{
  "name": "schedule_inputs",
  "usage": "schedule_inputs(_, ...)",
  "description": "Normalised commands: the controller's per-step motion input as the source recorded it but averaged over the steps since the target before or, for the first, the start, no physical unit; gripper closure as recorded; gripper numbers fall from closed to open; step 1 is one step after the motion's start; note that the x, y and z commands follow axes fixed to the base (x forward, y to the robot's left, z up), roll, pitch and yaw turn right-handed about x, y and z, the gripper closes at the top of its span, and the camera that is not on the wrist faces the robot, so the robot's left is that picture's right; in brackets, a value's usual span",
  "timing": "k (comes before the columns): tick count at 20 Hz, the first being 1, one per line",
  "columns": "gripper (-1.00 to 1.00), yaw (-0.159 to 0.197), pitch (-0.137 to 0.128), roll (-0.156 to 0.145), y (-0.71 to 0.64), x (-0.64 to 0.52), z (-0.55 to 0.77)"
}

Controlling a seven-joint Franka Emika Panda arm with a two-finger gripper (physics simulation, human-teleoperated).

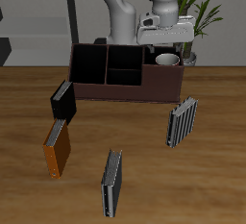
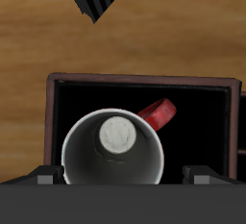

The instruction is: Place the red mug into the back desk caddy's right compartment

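No readable text, seemingly.

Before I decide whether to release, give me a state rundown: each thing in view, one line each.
red mug: upright, mouth up, in the right compartment, handle free.
right compartment: open-topped, nothing in it but the mug.
back desk caddy: upright on the table, other cells look empty.
gripper: above the mug; open or shut cannot be told.
books: four, apart on the table before the caddy.
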Motion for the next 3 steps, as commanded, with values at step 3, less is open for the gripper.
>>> schedule_inputs(3, -1.0, -0.01, -0.044, -0.064, -0.3, 0.07, 0.31)
